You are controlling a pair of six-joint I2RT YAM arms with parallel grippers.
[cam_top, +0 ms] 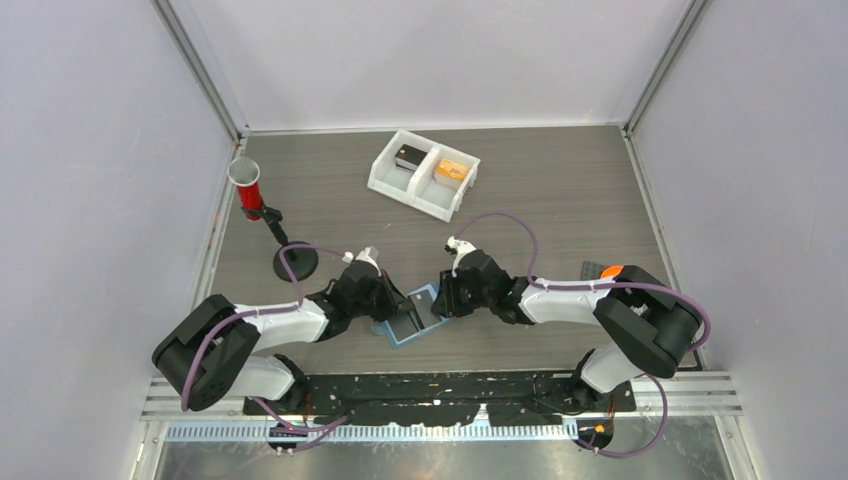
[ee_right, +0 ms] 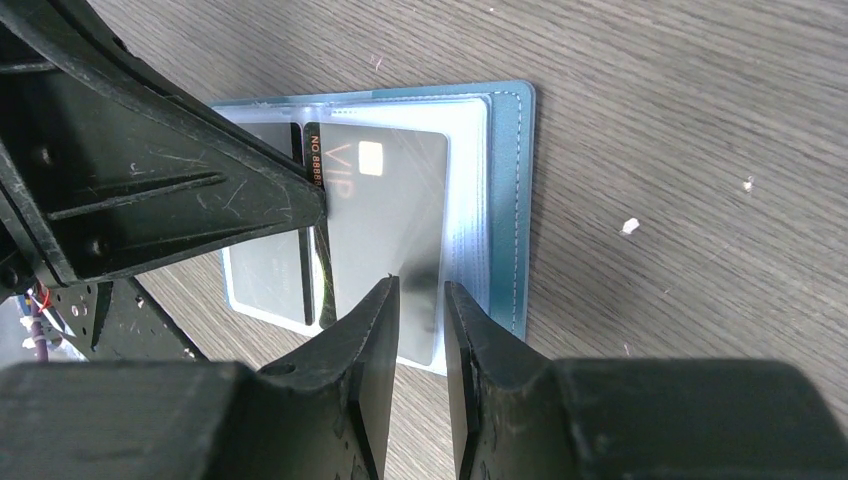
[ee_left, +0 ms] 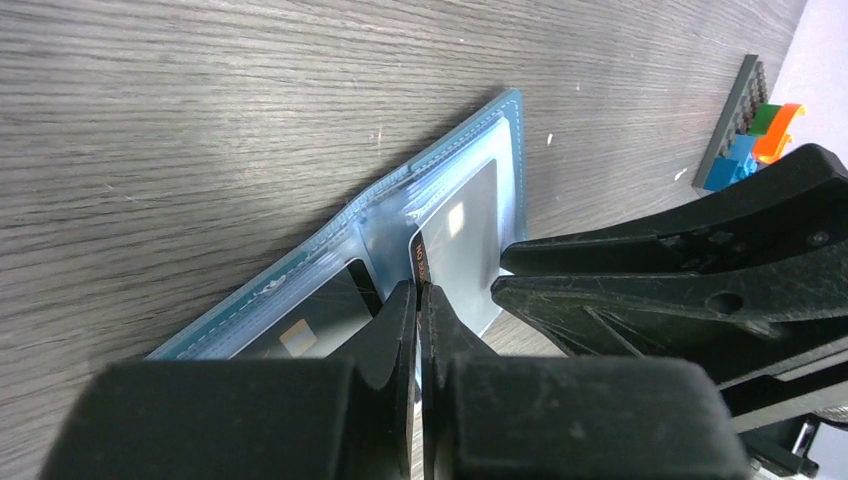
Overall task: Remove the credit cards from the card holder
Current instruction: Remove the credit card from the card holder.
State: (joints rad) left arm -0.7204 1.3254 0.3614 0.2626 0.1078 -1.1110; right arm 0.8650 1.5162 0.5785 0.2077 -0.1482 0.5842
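The light-blue card holder (cam_top: 407, 327) lies open on the table between both arms. A dark grey credit card (ee_right: 385, 215) marked VIP sits in its right half's clear sleeve (ee_right: 500, 190). Another dark card (ee_left: 315, 305) with a gold chip sits in the other half. My left gripper (ee_left: 418, 290) is shut, its tips pinching the VIP card's lettered edge (ee_left: 420, 262). In the right wrist view its black fingers (ee_right: 250, 190) reach that same corner. My right gripper (ee_right: 418, 290) stands narrowly open over the card's near end, with nothing between the jaws.
A white two-compartment tray (cam_top: 425, 172) stands at the back centre. A red cylinder (cam_top: 246, 187) and a black round stand (cam_top: 296, 262) are at the left. Coloured toy bricks on a dark plate (ee_left: 745, 140) lie at the right.
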